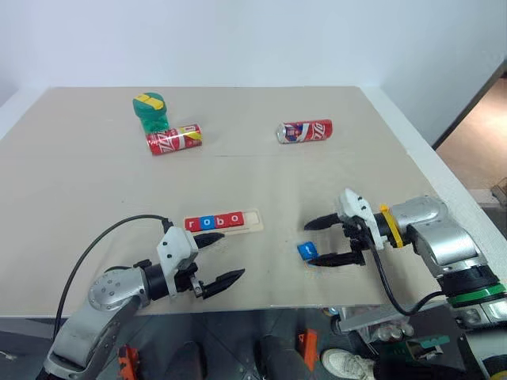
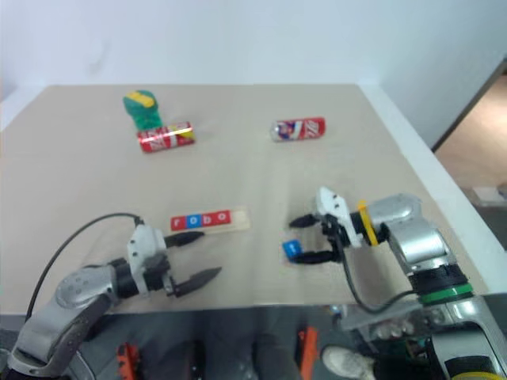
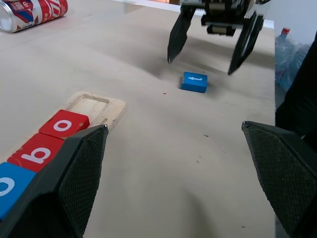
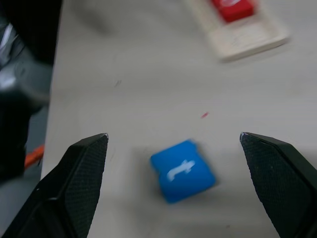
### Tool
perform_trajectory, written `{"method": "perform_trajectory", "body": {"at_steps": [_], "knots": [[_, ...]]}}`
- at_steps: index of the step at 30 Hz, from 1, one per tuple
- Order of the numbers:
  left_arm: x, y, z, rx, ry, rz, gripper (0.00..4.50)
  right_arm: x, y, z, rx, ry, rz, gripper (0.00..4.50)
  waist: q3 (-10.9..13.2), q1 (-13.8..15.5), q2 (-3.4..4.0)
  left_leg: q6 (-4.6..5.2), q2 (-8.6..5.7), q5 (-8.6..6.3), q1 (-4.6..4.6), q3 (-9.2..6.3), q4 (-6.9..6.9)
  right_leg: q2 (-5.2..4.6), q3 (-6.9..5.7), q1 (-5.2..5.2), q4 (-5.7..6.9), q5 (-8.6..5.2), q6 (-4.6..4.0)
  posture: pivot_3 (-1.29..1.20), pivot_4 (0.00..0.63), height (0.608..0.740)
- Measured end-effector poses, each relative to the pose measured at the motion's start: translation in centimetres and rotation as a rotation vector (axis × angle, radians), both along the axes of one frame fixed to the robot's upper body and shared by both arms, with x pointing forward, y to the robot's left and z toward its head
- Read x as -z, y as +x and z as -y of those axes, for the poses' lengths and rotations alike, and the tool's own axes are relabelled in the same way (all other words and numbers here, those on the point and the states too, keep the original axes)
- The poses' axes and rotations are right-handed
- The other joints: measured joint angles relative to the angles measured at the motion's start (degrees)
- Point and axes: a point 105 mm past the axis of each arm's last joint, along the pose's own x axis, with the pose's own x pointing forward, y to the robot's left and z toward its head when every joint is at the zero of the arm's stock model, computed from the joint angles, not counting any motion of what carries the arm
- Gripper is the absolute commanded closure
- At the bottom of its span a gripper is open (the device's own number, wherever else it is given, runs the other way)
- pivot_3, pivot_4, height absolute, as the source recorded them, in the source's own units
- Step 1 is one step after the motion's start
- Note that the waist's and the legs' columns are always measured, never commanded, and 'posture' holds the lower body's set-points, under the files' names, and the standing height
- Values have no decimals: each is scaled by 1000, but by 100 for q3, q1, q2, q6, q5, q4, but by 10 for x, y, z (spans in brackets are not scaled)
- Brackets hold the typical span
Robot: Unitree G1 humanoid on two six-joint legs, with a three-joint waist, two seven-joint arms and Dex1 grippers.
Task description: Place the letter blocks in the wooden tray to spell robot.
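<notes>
The beige bench (image 1: pixel 238 182) carries the tray (image 1: pixel 223 222) holding four blocks (image 1: pixel 214 222) (r, o, b, o). The blue t block (image 1: pixel 306 251) lies at its 4 o'clock, between the right gripper's (image 1: pixel 314 241) wide fingers, untouched. The left gripper's (image 1: pixel 226 257) fingers are wide, empty.

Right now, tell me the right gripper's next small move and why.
Probably lower the open right gripper and close on the blue square letter t block, which lies loose on the table; the long pale wooden tray holds r, o, b, o, with its last slot empty.
</notes>
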Motion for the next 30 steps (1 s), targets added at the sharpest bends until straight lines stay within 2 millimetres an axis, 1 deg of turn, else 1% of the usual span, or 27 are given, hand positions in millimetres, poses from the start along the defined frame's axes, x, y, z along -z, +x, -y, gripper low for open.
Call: {"method": "perform_trajectory", "body": {"at_steps": [3, 4, 7, 10, 12, 13, 14, 19, 23, 25, 27, 29, 30], "knots": [[6, 0, -3, -14, 4, -20, 0, 6, 5, 1, -8, 2, 20, 30, 1, 12, -1, -1, -3, 0, 2, 0, 8, -4, 1, 7, -1, 1, 2, 0, 150, 740], [6, 0, -3, -19, 4, -16, 0, 9, 6, 1, -6, 10, 23, 270, 1, 14, -2, -1, -4, 0, 2, 0, 12, -6, 1, 9, -1, 1, 4, 0, 150, 740], [7, 0, -5, -36, 1, -14, 0, 22, 5, 2, 13, 20, 9, 1170, 1, 32, -2, -2, -11, 0, 0, 2, 14, -13, 7, 12, -2, -4, 15, 0, 150, 740], [10, -1, -7, -54, 4, -14, 0, 25, 2, 4, 38, 38, 14, 2222, -1, 51, -4, -6, -14, -3, 1, -5, 14, -16, 3, 20, -3, -9, 22, 0, 150, 740], [10, -1, -8, -63, 3, -11, 0, 28, -4, 4, 67, 60, -6, 2936, -1, 64, -4, -8, -14, -4, 7, -13, 14, -17, -4, 27, -3, -12, 20, 0, 150, 740], [10, -1, -8, -66, 2, -9, 0, 29, -9, 3, 81, 66, -15, 3222, -1, 69, -4, -9, -14, -5, 8, -17, 13, -17, -7, 30, -3, -14, 19, 0, 150, 740], [10, -1, -9, -70, 2, -9, 0, 30, -13, 3, 94, 74, -24, 3294, -2, 81, -4, -9, -14, -5, 11, -26, 14, -17, -15, 36, -3, -17, 17, 0, 150, 740], [9, -1, -9, -72, -1, -1, 0, 33, -30, 0, 176, 90, -38, 3294, -2, 134, -4, -11, -14, -6, 32, -32, 15, -16, -19, 54, -3, -35, -16, 0, 150, 740], [9, -1, -9, -71, 0, 0, 0, 32, -31, -4, 215, 90, -22, 3294, -2, 137, -4, -11, -12, -6, 42, -29, 20, -16, -13, 59, -2, -33, -19, 0, 150, 740], [8, 0, -9, -72, 2, 7, 0, 30, -25, -11, 233, 108, -16, 3294, 1, 126, -8, -11, -5, -6, 48, -27, 23, -13, -7, 57, -2, -26, -23, 0, 150, 740], [5, 3, -10, -82, 9, 30, 0, 17, -10, -30, 204, 143, 27, 3294, 9, 85, -2, -11, -5, -5, 53, -24, 27, -7, 2, 55, -2, -9, -26, 0, 150, 740], [1, 10, -10, -119, -6, 53, 0, -8, 12, -53, 149, 175, 105, 3294, 21, 43, 7, -10, -8, -4, 58, -24, 31, -6, 6, 56, -2, 4, -23, 0, 150, 740], [-2, 14, -8, -139, -18, 68, 0, -18, 21, -61, 128, 181, 138, 3294, 24, 28, 7, -8, -10, -1, 60, -21, 33, -6, 6, 58, -2, 10, -21, 0, 150, 740]]}}
